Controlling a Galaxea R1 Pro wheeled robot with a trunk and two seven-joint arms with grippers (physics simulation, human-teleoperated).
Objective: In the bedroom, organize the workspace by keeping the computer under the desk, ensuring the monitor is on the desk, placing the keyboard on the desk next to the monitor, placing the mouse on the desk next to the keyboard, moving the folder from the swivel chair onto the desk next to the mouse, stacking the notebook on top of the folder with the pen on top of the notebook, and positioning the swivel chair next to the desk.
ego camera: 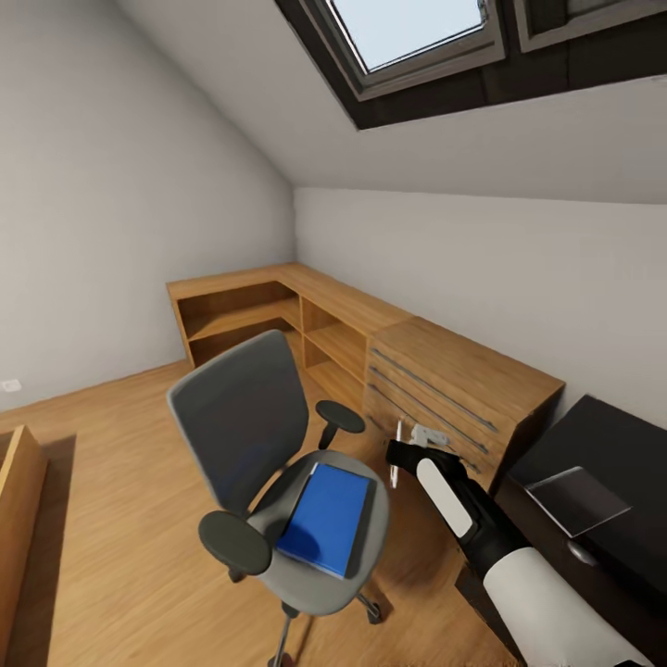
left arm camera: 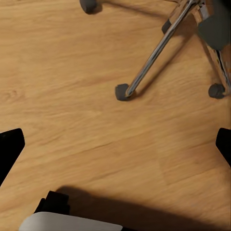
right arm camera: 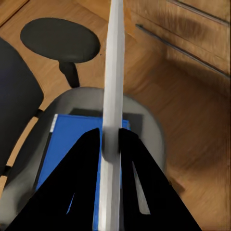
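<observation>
Our right gripper pinches a thin white pen upright between its black fingers. Just below it the flat bright-blue folder lies on the grey swivel chair. Our left gripper's fingers stand spread wide above the wooden floor.

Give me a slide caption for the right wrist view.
Right gripper holding a thin white pen above the blue folder on the grey swivel chair.
</observation>
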